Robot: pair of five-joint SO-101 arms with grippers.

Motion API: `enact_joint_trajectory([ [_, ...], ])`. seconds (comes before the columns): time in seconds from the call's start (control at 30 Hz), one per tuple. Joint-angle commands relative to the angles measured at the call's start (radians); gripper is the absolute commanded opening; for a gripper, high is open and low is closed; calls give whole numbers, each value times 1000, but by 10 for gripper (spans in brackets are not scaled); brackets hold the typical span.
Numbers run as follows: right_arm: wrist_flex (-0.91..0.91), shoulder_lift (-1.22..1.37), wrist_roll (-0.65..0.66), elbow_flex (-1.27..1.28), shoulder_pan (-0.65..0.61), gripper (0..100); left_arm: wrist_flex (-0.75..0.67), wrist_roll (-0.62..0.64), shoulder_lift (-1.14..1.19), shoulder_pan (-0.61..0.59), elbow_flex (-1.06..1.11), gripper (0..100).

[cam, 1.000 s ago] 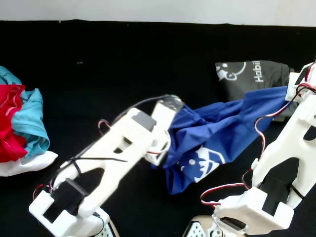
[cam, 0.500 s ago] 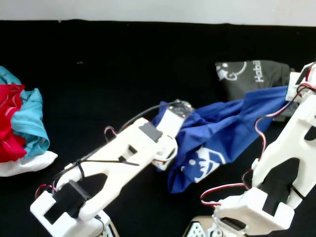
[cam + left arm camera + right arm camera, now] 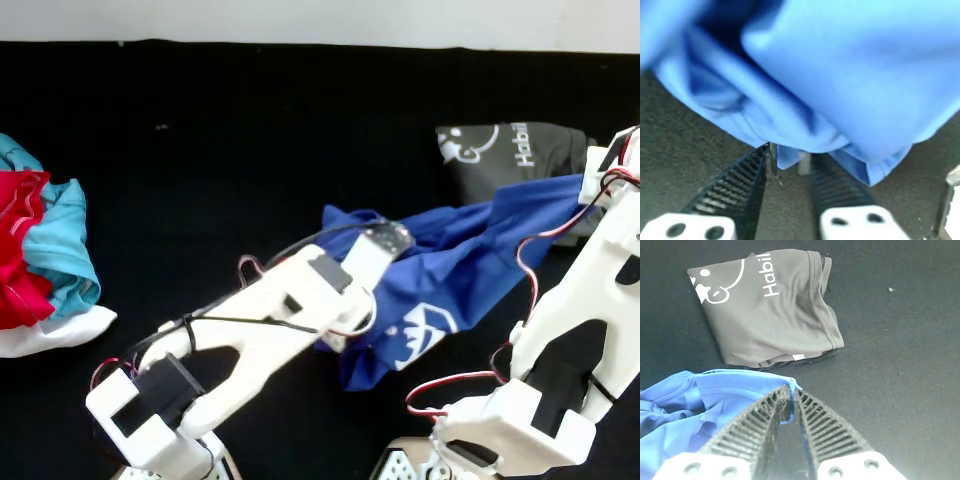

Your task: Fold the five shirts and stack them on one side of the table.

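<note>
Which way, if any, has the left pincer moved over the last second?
Yes. In the high view the left pincer has slid right, closer to the grey shirt.

Five shirts, blue [image 3: 470, 250], grey [image 3: 510, 160], red [image 3: 20, 250], teal [image 3: 65, 250], white [image 3: 50, 330], and two arms [image 3: 260, 320] [image 3: 570, 330].

The blue shirt [image 3: 470, 250] is smooth, creased cloth; the table [image 3: 250, 130] matt black (slightly grainy); the grey shirt [image 3: 770, 315] faintly glossy.

Left arm [image 3: 270, 320], right arm [image 3: 575, 330]: white angular shells housing black servo blocks [image 3: 162, 388]; thin red, white and black cables [image 3: 450, 381] looping between joints; fingers [image 3: 825, 430] black and ribbed, on white bases bearing paired screw holes [image 3: 863, 463].
</note>
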Motion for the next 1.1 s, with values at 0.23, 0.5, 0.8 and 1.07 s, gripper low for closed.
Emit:
enact_joint_trajectory([
  [0.23, 8, -56, 2, -8, -2, 6, 239, 6, -8, -180, -228, 8],
  [0.5, 8, -56, 0, -2, -4, 6, 245, 12, 13, -64, -180, 181],
  [0.8, 8, -74, 0, -2, -18, 6, 140, 63, 15, -131, -47, 219],
  [1.07, 8, -120, 2, -1, -139, 6, 155, 98, 202, -116, -154, 220],
])
